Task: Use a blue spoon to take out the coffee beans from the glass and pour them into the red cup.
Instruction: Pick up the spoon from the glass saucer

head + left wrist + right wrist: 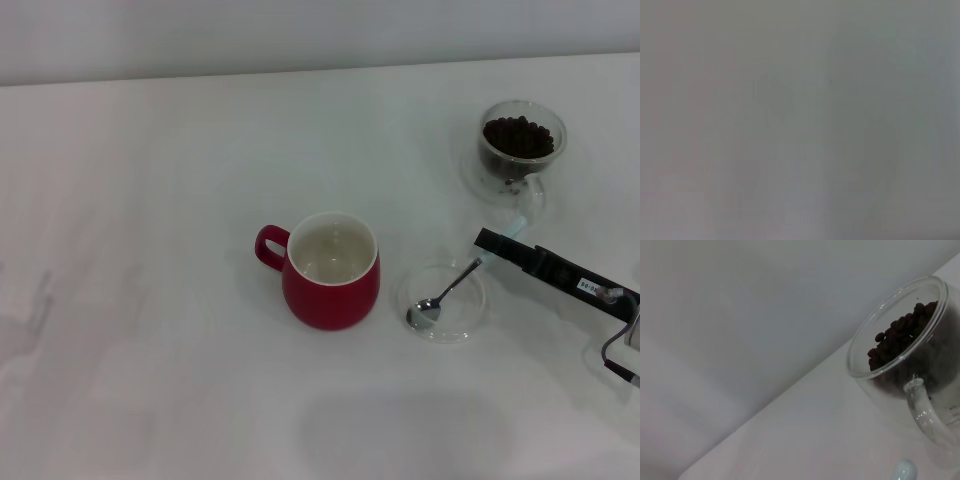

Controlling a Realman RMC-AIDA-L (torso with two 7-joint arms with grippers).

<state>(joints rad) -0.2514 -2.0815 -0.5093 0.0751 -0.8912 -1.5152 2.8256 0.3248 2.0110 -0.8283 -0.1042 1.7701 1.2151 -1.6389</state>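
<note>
Black and slim, the right gripper (492,241) reaches in low from the right edge of the head view, its jaws pressed onto the pale light-blue handle of the blue spoon (447,292). Only the rounded pale tip of that handle (903,470) shows in the right wrist view. The spoon's thin shiny metal neck slants down from the jaws, and its polished oval bowl rests inside a flat, shallow, clear glass saucer (470,322) on the worktop (150,250).

Just beyond the gripper stands the glass (521,140), a small clear cup on a round clear base, its looped clear handle turned toward the gripper. It holds a heap of the coffee beans (518,136), small, dark, oval and nearly black; in the right wrist view they lie heaped below the thin, smooth rim.

Beside the saucer, toward the robot's left and not touching it, sits the red cup (331,270), squat, rounded and glossy dark red, white inside, its loop handle pointing left.

The worktop is plain, matte white. Nothing stands between the spoon, the glass and the red cup. The left gripper does not appear; its wrist view gives only a featureless grey.
</note>
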